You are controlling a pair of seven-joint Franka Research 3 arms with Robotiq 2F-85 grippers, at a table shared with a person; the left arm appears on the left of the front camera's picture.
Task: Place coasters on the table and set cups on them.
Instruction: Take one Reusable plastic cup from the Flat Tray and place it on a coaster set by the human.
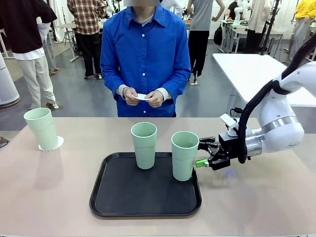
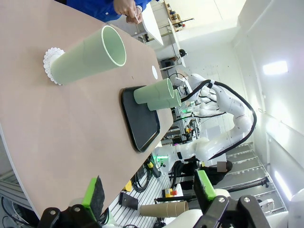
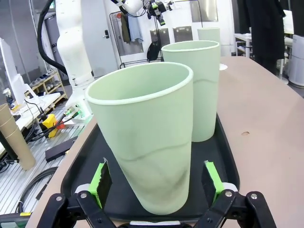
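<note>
At the black tray (image 1: 123,200), the right end effector (image 1: 202,153) moves wide open toward the right-hand mint-green cup (image 1: 184,155), its green pads (image 3: 101,178) low down and just short of the cup, not yet around it; a second cup (image 1: 143,145) stands on the tray beside it; the third cup (image 1: 42,128) sits on a coaster (image 1: 58,144) toward the surface's (image 1: 49,190) far left edge; the left end effector (image 2: 148,190) gapes wide, gripping nothing; a person's hands (image 1: 131,96) hold another white coaster (image 1: 142,97), mostly hidden by fingers.
</note>
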